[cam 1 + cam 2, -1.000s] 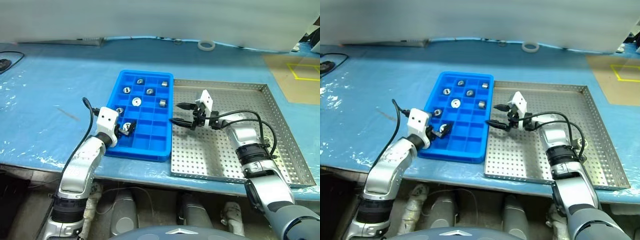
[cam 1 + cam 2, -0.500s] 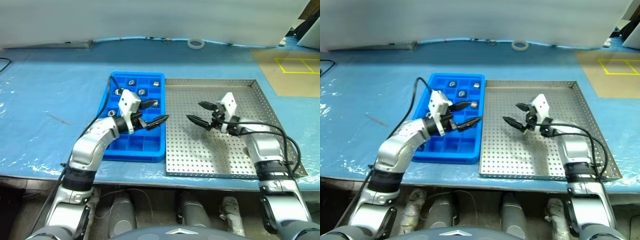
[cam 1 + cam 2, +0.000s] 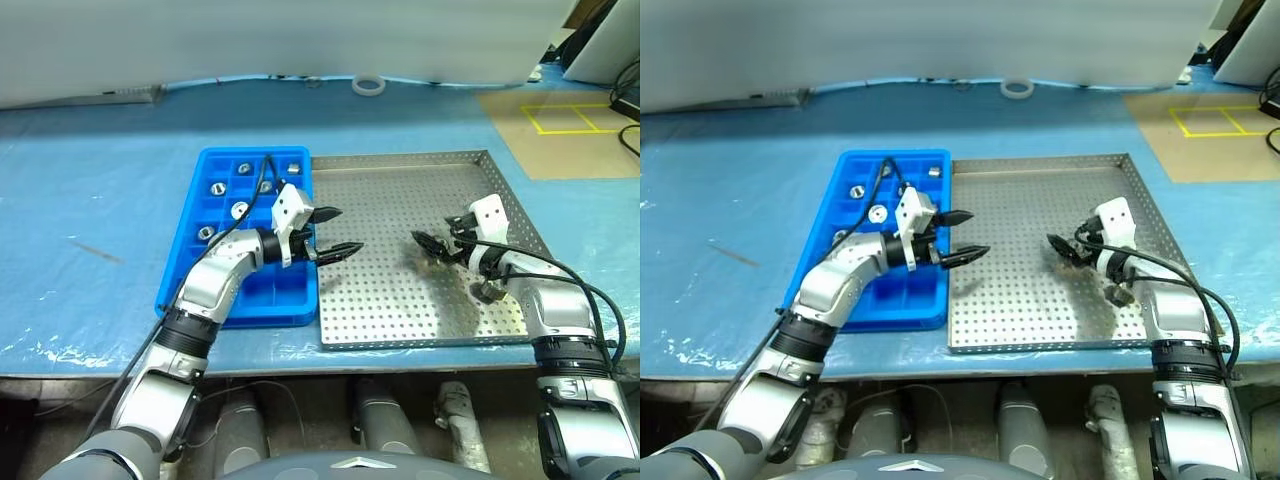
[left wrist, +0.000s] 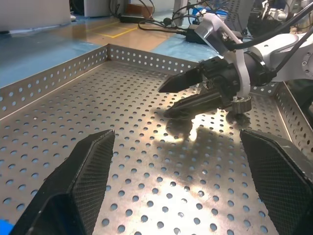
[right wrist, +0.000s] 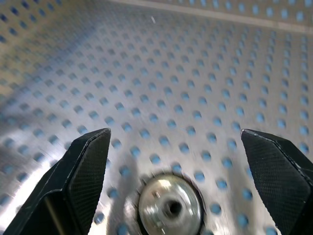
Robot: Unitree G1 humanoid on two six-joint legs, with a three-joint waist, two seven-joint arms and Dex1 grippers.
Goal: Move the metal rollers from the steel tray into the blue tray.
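The steel tray [image 3: 400,300] lies on the right with the blue tray [image 3: 180,285] touching its left side, and my left forearm crosses the blue tray and hides several of its near compartments. My left gripper [image 3: 330,232] hangs spread and empty over the seam between the two trays, while my right gripper [image 3: 428,244] hangs spread and empty over the right part of the steel tray. Metal rollers [image 3: 217,187] sit in the far compartments of the blue tray, some cut off by my cable, and one more roller [image 5: 171,207] lies on the perforated floor between my right fingers, untouched and partly cut off by the frame edge.
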